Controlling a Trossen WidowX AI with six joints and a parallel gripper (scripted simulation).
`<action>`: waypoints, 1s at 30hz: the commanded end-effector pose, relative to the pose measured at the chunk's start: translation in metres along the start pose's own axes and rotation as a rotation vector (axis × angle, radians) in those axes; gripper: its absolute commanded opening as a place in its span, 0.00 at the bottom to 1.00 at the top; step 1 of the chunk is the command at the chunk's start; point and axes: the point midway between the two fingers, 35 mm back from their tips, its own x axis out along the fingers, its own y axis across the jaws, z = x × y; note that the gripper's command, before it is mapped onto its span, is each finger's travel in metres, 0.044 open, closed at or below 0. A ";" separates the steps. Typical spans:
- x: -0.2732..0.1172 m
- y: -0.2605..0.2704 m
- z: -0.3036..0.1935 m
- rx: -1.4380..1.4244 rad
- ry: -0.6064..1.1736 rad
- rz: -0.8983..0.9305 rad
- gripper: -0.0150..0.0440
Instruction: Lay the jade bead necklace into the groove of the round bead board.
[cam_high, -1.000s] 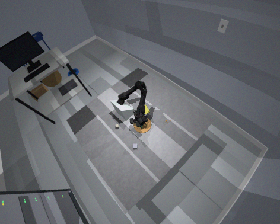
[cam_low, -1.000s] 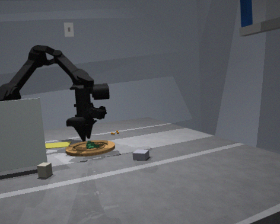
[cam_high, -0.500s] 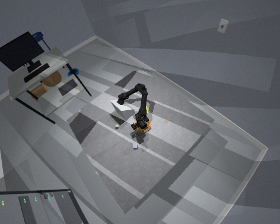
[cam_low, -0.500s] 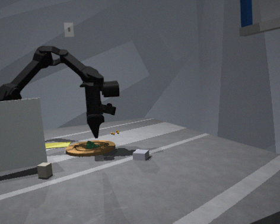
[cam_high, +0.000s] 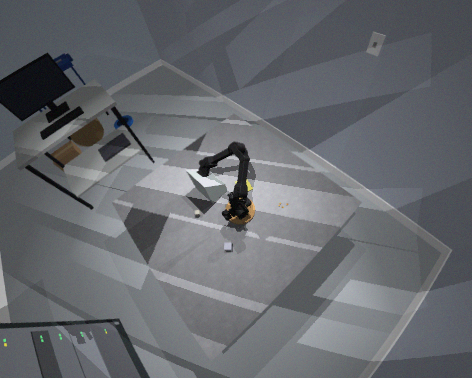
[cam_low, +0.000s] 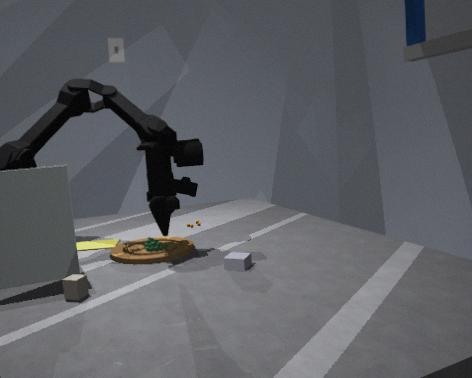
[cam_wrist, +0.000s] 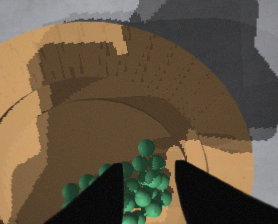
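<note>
The jade bead necklace (cam_low: 153, 245) (cam_wrist: 143, 197) lies bunched in a heap on the round bead board (cam_high: 250, 214) (cam_low: 121, 255) (cam_wrist: 18, 59), inside the curved line of its groove. A row of its beads reaches to the left in the wrist view, partly hidden behind a finger. My gripper (cam_low: 165, 234) (cam_wrist: 148, 170) is partly open and points down above the board. In the wrist view its fingertips overlap the heap, with beads showing in the gap, but none is held. In the top view the fingertips cannot be made out.
A pale upright panel (cam_high: 209, 185) (cam_low: 35, 225) stands beside the board. A pale block (cam_high: 228, 247) (cam_low: 237, 261) and a beige block (cam_high: 197, 213) (cam_low: 75, 288) lie nearby. A yellow sheet (cam_low: 98, 244) lies behind the board, with small orange bits (cam_high: 281, 205) farther off.
</note>
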 end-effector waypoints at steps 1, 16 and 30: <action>0.005 0.000 0.000 0.004 0.001 0.000 0.46; 0.030 -0.001 -0.001 0.005 0.005 -0.002 0.46; 0.030 -0.001 0.001 -0.004 0.002 -0.007 0.25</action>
